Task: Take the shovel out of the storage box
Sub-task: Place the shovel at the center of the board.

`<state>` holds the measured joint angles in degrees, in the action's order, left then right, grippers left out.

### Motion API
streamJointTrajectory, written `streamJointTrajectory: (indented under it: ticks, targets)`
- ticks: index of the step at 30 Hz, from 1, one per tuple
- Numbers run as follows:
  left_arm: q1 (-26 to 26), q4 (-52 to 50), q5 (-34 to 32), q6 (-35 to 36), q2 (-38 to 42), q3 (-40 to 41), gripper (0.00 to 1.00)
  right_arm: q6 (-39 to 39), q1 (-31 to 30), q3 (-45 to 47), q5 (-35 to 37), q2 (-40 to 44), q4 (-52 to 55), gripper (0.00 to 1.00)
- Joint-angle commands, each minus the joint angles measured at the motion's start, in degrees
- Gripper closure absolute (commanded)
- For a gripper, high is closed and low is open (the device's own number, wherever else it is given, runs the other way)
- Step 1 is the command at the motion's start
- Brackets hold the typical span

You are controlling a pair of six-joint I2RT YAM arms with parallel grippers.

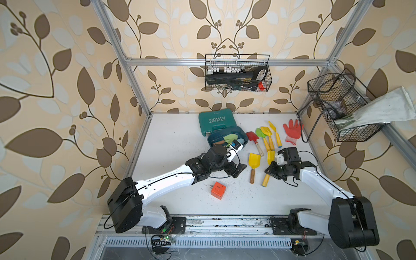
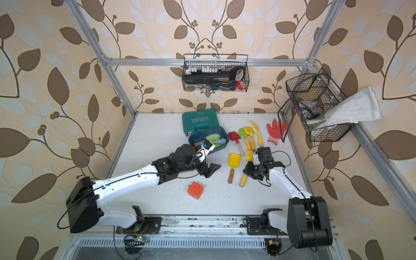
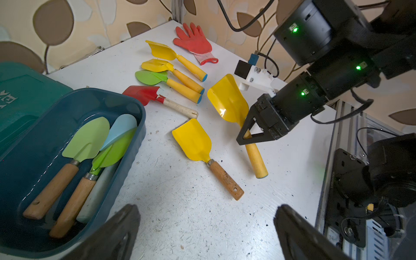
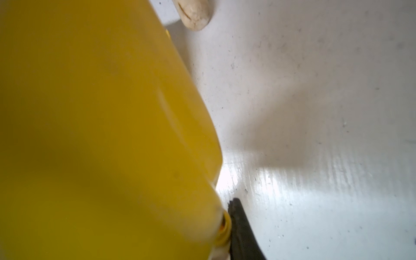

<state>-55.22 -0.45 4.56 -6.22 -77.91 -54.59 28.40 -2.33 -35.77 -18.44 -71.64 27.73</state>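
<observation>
Inside the storage box (image 3: 140, 126) lie 3 shovels (image 3: 87, 137); left tool (image 3: 207, 217) gapes empty, right tool (image 3: 246, 136) grips a yellow shovel (image 3: 227, 101).

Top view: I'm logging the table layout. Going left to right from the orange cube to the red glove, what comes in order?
In order: orange plastic cube → open left tool → yellow metal scoop with brown wooden handle → yellow scoop with yellow handle, held by the right tool → red coated work glove.

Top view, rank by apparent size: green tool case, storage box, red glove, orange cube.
1. green tool case and storage box: these look alike and the box is partly hidden, so they are left unranked
2. red glove
3. orange cube
</observation>
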Motion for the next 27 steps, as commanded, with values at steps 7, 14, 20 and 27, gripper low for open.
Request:
streamJointTrajectory:
  ticks: [7, 14, 20, 27]
  targets:
    - [-0.3, -0.7, 0.4, -0.4, -0.7, -2.4, 0.01, -1.7, 0.3, -2.8, -4.1, -7.8, -4.2, 0.78]
    - [-0.3, -2.7, -0.3, -0.3, -1.7, -3.8, 0.01, -0.9, 0.3, -2.0, -3.3, -10.6, -6.8, 0.71]
    - [-0.3, -2.7, -0.4, -0.2, -2.1, -3.8, 0.01, -0.9, 0.4, -1.6, -1.7, -9.7, -6.8, 0.7]
    - [-0.3, -2.9, -3.2, -0.8, -2.9, -3.9, 0.02, -0.1, 0.3, -2.0, 4.5, 1.0, -1.4, 0.58]
